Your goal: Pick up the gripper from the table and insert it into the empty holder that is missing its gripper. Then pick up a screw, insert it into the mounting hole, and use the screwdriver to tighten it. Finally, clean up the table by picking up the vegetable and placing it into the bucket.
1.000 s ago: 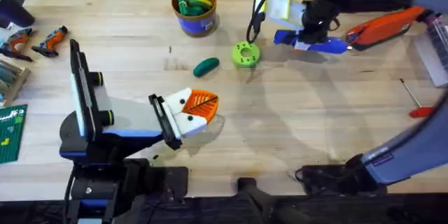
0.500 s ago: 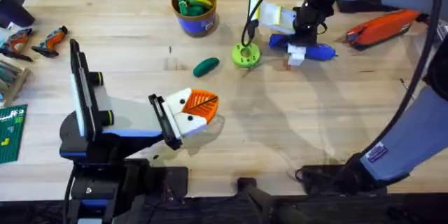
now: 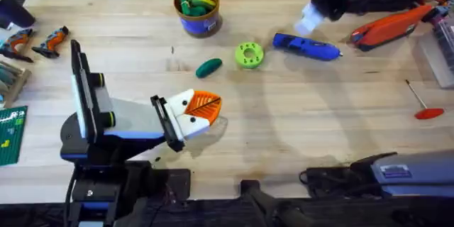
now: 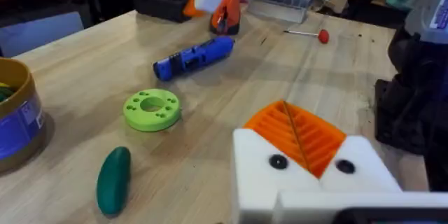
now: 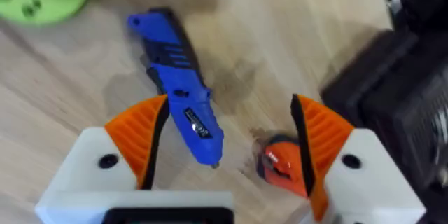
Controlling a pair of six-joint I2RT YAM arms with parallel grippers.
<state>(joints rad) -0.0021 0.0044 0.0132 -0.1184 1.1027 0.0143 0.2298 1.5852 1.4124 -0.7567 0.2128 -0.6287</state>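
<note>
Nearest us, our left tool (image 3: 201,113) rests low over the surface (image 3: 298,135), its orange pads pressed together on nothing. Just beyond lies the vegetable (image 3: 208,67), with the lime-green disc (image 3: 249,54) beside it. Farther back, the screwdriver (image 3: 306,46) lies flat on the wood, and our right tool (image 5: 227,143) hangs above it, fingers spread apart. The bucket (image 3: 198,10) stands at the far edge.

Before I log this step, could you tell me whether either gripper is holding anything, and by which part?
Nothing is held. The right gripper is open above the screwdriver, which lies on the table; the left gripper holds nothing.
</note>
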